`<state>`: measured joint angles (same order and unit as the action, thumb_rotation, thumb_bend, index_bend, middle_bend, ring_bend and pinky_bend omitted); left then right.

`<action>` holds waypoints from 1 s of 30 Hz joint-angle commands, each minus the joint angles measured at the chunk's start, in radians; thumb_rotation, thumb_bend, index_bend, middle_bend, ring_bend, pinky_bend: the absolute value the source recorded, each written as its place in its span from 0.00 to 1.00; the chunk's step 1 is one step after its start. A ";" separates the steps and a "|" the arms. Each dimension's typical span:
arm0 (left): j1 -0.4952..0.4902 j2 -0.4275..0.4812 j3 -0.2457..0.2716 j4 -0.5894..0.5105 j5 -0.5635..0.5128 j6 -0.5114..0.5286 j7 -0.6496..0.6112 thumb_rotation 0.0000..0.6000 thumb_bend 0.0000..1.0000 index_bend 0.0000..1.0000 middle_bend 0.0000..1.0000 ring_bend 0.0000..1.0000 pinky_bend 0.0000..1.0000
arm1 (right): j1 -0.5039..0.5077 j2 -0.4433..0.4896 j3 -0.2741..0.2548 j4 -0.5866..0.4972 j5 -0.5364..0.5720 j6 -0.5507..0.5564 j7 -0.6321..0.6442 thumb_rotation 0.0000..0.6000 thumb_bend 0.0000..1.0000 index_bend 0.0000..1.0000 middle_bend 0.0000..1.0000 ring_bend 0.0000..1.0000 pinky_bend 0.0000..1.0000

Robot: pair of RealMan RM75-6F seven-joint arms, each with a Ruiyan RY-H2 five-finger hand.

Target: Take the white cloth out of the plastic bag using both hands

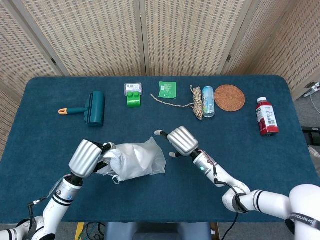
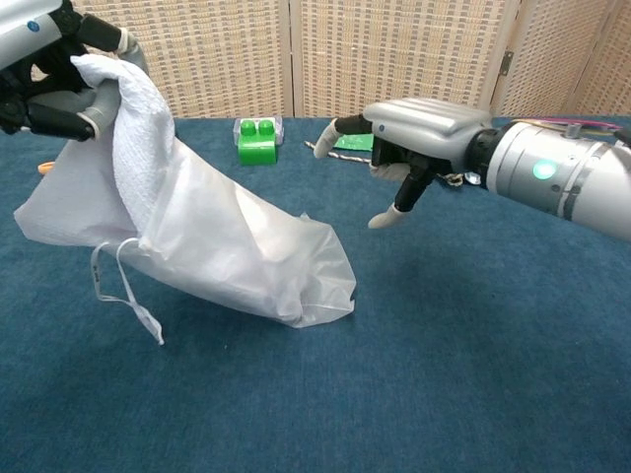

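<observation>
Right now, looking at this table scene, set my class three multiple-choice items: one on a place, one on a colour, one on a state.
1. Where does the red plastic bottle stand?
A. near the table's right edge
B. beside the lint roller
C. inside the bag

2. What colour is the toy brick on the far side of the table?
A. yellow
B. green
C. red

3. What is the left hand doing?
A. resting flat on the table
B. holding the can
C. gripping the white cloth at the mouth of the translucent plastic bag

Answers:
1 A, the head view shows it right of the round woven coaster.
2 B, both views show it bright green.
3 C, the chest view shows its fingers closed on the cloth; the right hand hangs free, fingers apart.
</observation>
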<state>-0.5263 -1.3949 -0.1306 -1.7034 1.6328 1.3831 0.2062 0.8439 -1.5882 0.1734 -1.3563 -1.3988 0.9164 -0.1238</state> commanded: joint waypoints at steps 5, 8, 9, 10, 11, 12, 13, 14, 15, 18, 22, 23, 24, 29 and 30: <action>0.003 -0.005 0.001 0.007 0.000 0.001 -0.006 1.00 0.69 0.61 1.00 0.93 1.00 | 0.049 -0.033 0.036 -0.005 0.076 -0.075 -0.036 1.00 0.00 0.25 1.00 1.00 1.00; 0.005 -0.008 0.002 0.010 0.002 0.003 -0.008 1.00 0.69 0.61 1.00 0.93 1.00 | 0.068 -0.040 0.044 -0.001 0.094 -0.101 -0.043 1.00 0.00 0.25 1.00 1.00 1.00; 0.006 -0.009 0.002 0.010 0.002 0.004 -0.009 1.00 0.69 0.61 1.00 0.93 1.00 | 0.073 -0.042 0.045 0.000 0.100 -0.108 -0.045 1.00 0.00 0.25 1.00 1.00 1.00; 0.006 -0.010 0.002 0.011 0.002 0.004 -0.010 1.00 0.69 0.61 1.00 0.93 1.00 | 0.080 -0.044 0.047 0.001 0.108 -0.118 -0.050 1.00 0.00 0.25 1.00 1.00 1.00; 0.007 -0.011 0.002 0.012 0.002 0.005 -0.011 1.00 0.69 0.61 1.00 0.93 1.00 | 0.084 -0.045 0.047 0.002 0.114 -0.124 -0.055 1.00 0.00 0.25 1.00 1.00 1.00; 0.008 -0.012 0.002 0.014 0.002 0.005 -0.011 1.00 0.69 0.61 1.00 0.93 1.00 | 0.088 -0.047 0.046 0.004 0.123 -0.132 -0.063 1.00 0.00 0.25 1.00 1.00 1.00; 0.008 -0.013 0.003 0.015 0.003 0.006 -0.012 1.00 0.69 0.61 1.00 0.93 1.00 | 0.092 -0.048 0.046 0.005 0.131 -0.138 -0.069 1.00 0.00 0.25 1.00 1.00 1.00; 0.009 -0.013 0.003 0.016 0.003 0.006 -0.014 1.00 0.69 0.61 1.00 0.93 1.00 | 0.095 -0.050 0.046 0.007 0.139 -0.143 -0.076 1.00 0.00 0.25 1.00 1.00 1.00; 0.010 -0.013 0.004 0.019 0.003 0.006 -0.015 1.00 0.69 0.61 1.00 0.93 1.00 | 0.099 -0.052 0.046 0.010 0.151 -0.151 -0.085 1.00 0.00 0.25 1.00 1.00 1.00; 0.011 -0.013 0.003 0.022 0.004 0.008 -0.019 1.00 0.69 0.61 1.00 0.93 1.00 | 0.110 -0.061 0.048 0.021 0.177 -0.166 -0.102 1.00 0.00 0.25 1.00 1.00 1.00; 0.015 -0.009 0.004 0.022 0.006 0.013 -0.022 1.00 0.69 0.61 1.00 0.93 1.00 | 0.131 -0.077 0.050 0.046 0.214 -0.192 -0.127 1.00 0.00 0.25 1.00 1.00 1.00; 0.016 -0.009 0.004 0.022 0.006 0.013 -0.023 1.00 0.69 0.61 1.00 0.93 1.00 | 0.136 -0.082 0.050 0.052 0.223 -0.197 -0.133 1.00 0.00 0.25 1.00 1.00 1.00; 0.017 -0.008 0.004 0.022 0.006 0.014 -0.024 1.00 0.69 0.61 1.00 0.93 1.00 | 0.140 -0.086 0.051 0.057 0.232 -0.203 -0.137 1.00 0.00 0.25 1.00 1.00 1.00; 0.022 -0.011 0.009 0.026 0.007 0.016 -0.028 1.00 0.69 0.61 1.00 0.93 1.00 | 0.161 -0.111 0.053 0.088 0.265 -0.226 -0.144 1.00 0.00 0.25 1.00 1.00 1.00; 0.023 -0.013 0.010 0.028 0.008 0.016 -0.029 1.00 0.69 0.61 1.00 0.93 1.00 | 0.165 -0.116 0.052 0.094 0.268 -0.231 -0.143 1.00 0.00 0.25 1.00 1.00 1.00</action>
<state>-0.5038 -1.4075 -0.1211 -1.6762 1.6402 1.3991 0.1774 1.0052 -1.6999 0.2257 -1.2666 -1.1332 0.6899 -0.2669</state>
